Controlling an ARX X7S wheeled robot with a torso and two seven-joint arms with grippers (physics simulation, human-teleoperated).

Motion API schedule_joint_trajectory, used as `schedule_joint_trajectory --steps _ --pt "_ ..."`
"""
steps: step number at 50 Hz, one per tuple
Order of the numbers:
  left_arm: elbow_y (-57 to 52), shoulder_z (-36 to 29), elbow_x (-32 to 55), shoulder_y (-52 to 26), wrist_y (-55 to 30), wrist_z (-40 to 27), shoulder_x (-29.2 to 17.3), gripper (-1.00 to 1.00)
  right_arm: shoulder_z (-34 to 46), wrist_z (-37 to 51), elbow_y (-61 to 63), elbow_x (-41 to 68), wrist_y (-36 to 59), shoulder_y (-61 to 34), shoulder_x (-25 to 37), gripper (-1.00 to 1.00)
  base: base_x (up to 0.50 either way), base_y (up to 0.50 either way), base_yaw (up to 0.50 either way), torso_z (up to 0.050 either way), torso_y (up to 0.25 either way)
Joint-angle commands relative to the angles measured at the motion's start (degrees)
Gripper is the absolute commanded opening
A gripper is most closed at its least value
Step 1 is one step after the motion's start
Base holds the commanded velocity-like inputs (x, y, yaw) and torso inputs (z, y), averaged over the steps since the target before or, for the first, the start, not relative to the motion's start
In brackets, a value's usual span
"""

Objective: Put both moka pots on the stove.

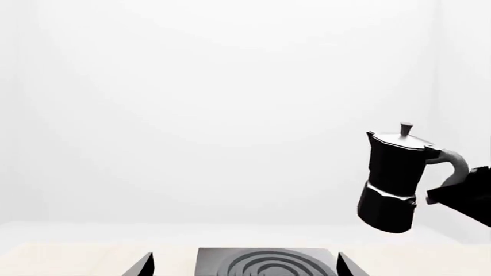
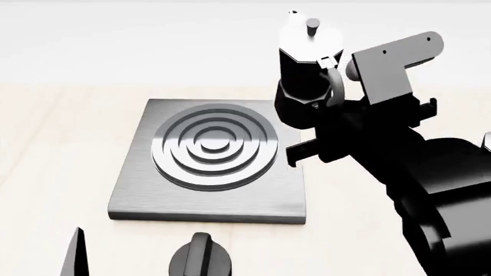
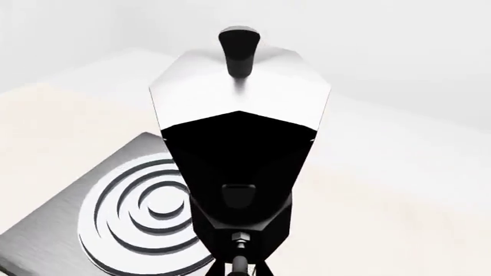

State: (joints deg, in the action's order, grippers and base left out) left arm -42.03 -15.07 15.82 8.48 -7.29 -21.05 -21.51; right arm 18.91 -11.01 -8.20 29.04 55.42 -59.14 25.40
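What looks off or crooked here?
The moka pot hangs tilted in mid-air, held by its handle in the right hand, beside the stove rather than on it. Only one pot is visible.

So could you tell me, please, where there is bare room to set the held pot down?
The stove is bare, burner rings included. The moka pot hangs off its far right corner in the right end effector. Crowded: the near edge, by the dial knob.

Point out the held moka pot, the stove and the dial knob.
moka pot (image 1: 392,184), left wrist view, black faceted body.
stove (image 2: 138,190), head view, bare brushed plate beside the burner rings.
dial knob (image 2: 202,259), head view, its raised grip.
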Motion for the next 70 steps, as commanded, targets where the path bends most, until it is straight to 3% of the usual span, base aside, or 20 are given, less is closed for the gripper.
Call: schedule_joint_trajectory --steps 1,10,16,33,55,61,70 --pt "-0.2 0.0 0.3 0.0 0.0 -0.1 -0.3 1.0 2.4 -2.5 -3.0 -1.1 -1.8 -4.7 -3.1 -1.0 0.0 0.0 0.0 0.0 0.0" --pt "0.2 -0.1 0.3 -0.1 0.4 -0.1 -0.5 1.0 4.7 -3.5 -10.4 -2.4 -4.3 -8.4 -7.9 -1.0 0.0 0.0 0.0 0.0 0.001" --pt "0.5 -0.1 0.2 -0.1 0.7 -0.3 -0.5 1.0 5.1 -4.1 -22.0 -3.6 -6.5 -13.2 -12.1 -1.0 0.0 0.0 0.0 0.0 0.002" --pt "1.2 0.5 0.3 -0.1 1.6 -0.4 -1.2 1.0 6.9 -10.0 -65.4 -6.6 -30.6 -26.0 -25.3 -1.0 0.0 0.0 0.0 0.0 0.001" --pt "3.0 0.9 0.3 0.0 3.4 -0.2 -1.7 1.0 56.3 1.9 -63.1 42.1 -46.2 -23.4 -25.4 -1.0 0.0 0.0 0.0 0.0 0.001" --pt "3.4 1.5 1.0 0.4 5.0 0.0 -1.7 1.0 63.3 2.4 -62.6 48.5 -47.6 -23.3 -25.4 -1.0 0.0 0.0 0.0 0.0 0.002" --pt "3.9 1.3 -0.3 0.5 6.0 -0.1 -1.8 1.0 67.8 2.8 -61.5 52.6 -49.0 -23.1 -25.4 -1.0 0.0 0.0 0.0 0.0 0.0"
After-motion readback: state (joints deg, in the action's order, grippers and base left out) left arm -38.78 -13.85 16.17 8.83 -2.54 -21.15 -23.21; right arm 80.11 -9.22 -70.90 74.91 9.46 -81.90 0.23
